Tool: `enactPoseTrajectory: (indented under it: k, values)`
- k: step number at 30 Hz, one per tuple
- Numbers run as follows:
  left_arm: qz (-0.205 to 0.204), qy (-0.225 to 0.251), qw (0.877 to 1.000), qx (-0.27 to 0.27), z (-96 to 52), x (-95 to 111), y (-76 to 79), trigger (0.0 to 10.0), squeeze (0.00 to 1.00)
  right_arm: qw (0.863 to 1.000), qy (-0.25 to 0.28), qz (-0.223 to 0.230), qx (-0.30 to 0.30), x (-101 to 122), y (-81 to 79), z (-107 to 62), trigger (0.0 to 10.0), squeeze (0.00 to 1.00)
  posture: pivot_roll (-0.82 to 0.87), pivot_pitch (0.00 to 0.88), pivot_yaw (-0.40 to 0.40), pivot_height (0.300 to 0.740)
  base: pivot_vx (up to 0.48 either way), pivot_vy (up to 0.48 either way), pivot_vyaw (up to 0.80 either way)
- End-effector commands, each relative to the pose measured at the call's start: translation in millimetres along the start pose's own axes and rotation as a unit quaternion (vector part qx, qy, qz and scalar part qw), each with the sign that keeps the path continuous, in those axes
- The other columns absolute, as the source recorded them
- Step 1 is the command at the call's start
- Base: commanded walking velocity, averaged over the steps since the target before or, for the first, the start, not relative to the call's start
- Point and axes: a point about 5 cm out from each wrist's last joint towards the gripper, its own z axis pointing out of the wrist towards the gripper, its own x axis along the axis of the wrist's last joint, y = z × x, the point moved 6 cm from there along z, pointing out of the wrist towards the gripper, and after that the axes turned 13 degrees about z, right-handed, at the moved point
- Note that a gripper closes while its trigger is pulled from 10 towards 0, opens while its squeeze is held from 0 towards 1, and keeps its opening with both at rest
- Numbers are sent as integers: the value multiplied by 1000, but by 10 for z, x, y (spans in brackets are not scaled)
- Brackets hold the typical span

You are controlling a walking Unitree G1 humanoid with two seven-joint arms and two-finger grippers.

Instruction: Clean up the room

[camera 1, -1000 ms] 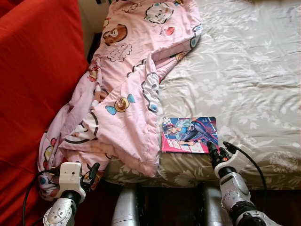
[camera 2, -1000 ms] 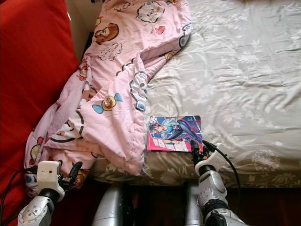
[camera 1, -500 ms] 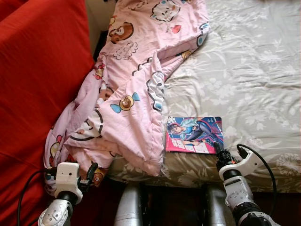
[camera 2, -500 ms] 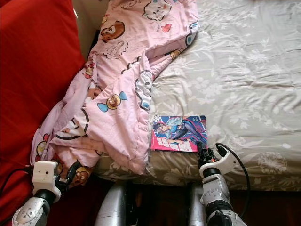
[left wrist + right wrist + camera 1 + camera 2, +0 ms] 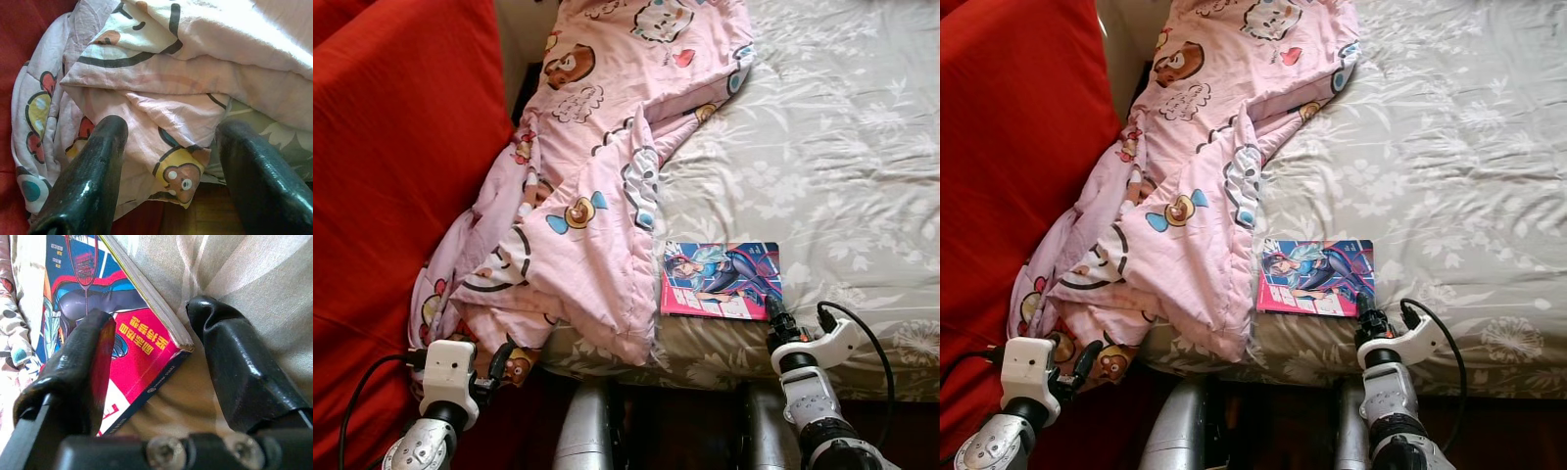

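Right gripper (image 5: 151, 347) at comic book (image 5: 721, 280) corner — 2 fingers (image 5: 234, 367) spread, straddling it.
Book lies flat near the bed's (image 5: 842, 147) front edge, just beside a pink cartoon-print quilt (image 5: 597, 186); left gripper (image 5: 168, 161), fingers parted, points at the quilt's hanging end beside red fabric (image 5: 391, 147).

Right gripper (image 5: 1364, 311) touches the comic book (image 5: 1315, 276) on the bed (image 5: 1459, 166).

Right of the book (image 5: 721, 280) the bed (image 5: 842, 166) lies bare, free for a gripper to pass; just left of the book the heaped quilt (image 5: 578, 215) blocks the way, spilling over the edge against the red sofa (image 5: 391, 176)
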Motion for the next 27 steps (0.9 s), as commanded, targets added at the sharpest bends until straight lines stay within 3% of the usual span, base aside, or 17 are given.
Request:
enactPoseTrajectory:
  k: [1,8,21,27]
  values:
    - [14,-21,1000,5,-73,-101,-92,10000,0,993,-89,28,-72,-544,361,-200,10000,0,167,288,257,597,0,0,0]
    - [16,-29,999,4,-60,-164,-93,10000,0,989,-135,25,-48,-785,199,-173,10000,0,170,283,254,597,0,0,0]
    - [16,-36,999,8,-65,-241,-116,10000,0,986,-161,37,-27,-915,88,-166,10000,0,172,282,247,597,0,0,0]
    - [20,-38,999,5,-69,-299,-135,10000,0,977,-209,33,-14,-1113,25,-211,10000,0,173,282,247,597,0,0,0]
